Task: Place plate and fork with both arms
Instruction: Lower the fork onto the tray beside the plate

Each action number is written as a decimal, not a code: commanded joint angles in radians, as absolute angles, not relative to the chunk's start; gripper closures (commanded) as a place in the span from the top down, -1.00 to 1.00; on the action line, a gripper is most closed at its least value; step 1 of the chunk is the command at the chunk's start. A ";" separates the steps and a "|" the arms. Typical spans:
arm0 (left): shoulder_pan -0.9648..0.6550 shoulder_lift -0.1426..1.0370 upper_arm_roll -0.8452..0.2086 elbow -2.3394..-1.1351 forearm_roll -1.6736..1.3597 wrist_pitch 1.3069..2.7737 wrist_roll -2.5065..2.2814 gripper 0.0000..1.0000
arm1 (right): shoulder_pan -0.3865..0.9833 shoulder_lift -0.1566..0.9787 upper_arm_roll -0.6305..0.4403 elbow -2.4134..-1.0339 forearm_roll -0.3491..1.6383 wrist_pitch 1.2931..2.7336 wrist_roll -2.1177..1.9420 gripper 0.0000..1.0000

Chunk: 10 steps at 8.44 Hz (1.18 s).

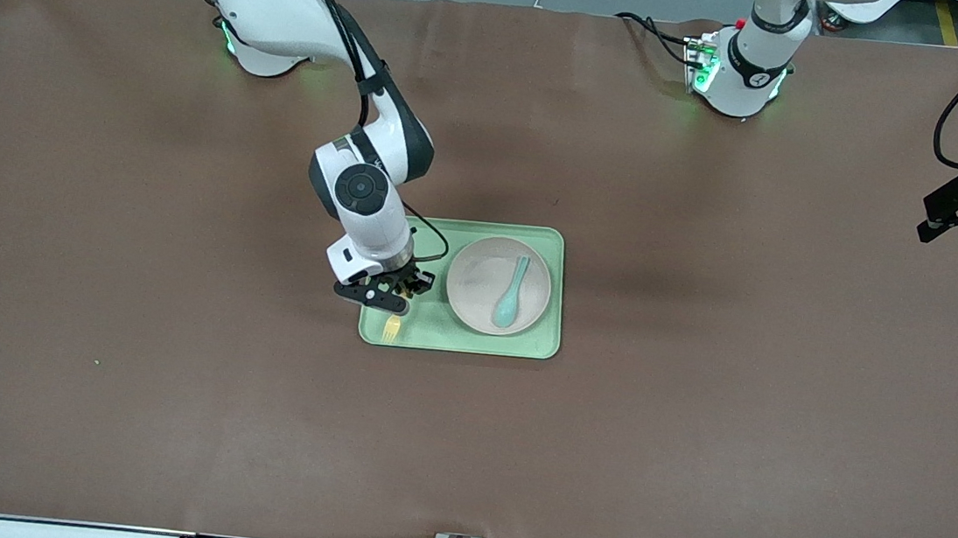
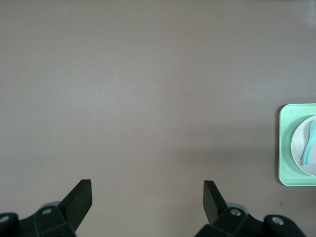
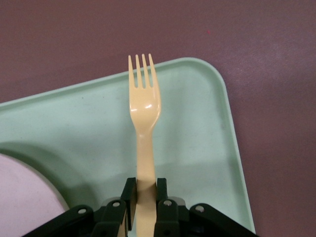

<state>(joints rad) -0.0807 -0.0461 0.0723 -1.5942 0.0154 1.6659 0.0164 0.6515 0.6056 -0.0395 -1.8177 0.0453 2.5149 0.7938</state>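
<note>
The fork (image 3: 143, 106) is pinched by its handle in the right gripper (image 3: 144, 197), tines pointing away — over the tray (image 1: 437, 335) beside the plate (image 1: 477, 291). The left gripper (image 2: 148, 197) waits wide open.

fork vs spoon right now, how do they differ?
The fork is pale yellow; the spoon is teal. The right hand is shut on the fork's handle over the tray, while the spoon is ungripped. The spoon lies in the plate; the fork is beside it. Both are similar in length.
</note>
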 commanded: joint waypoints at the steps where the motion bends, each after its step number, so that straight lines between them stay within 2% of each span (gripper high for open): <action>1: -0.087 -0.049 0.074 -1.583 0.038 1.658 0.028 0.99 | 0.649 0.572 -0.015 -1.859 0.064 2.526 0.770 -0.99; 5: -0.087 -0.049 0.074 -1.583 0.037 1.658 0.028 0.99 | 0.650 0.581 -0.015 -1.888 0.064 2.533 0.736 -0.92; 6: -0.087 -0.049 0.074 -1.583 0.037 1.658 0.028 0.99 | 0.650 0.580 -0.015 -1.896 0.064 2.549 0.736 -0.60; 7: -0.087 -0.049 0.074 -1.583 0.037 1.658 0.026 0.99 | 0.649 0.581 -0.015 -1.899 0.064 2.549 0.736 -0.16; 8: -0.087 -0.049 0.074 -1.583 0.037 1.657 0.026 0.99 | 0.650 0.586 -0.015 -1.898 0.064 2.548 0.736 0.57; 9: -0.089 -0.049 0.074 -1.583 0.037 1.657 0.026 0.99 | 0.650 0.586 -0.015 -1.896 0.064 2.542 0.736 0.99; 10: -0.089 -0.049 0.074 -1.583 0.037 1.657 0.026 0.99 | 0.655 0.571 -0.015 -1.898 0.064 2.521 0.739 1.00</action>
<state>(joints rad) -0.0816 -0.0461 0.0720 -1.5942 0.0154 1.6659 0.0164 0.6548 0.6060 -0.0208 -1.8682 0.0453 2.5294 0.7565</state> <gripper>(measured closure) 0.004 0.300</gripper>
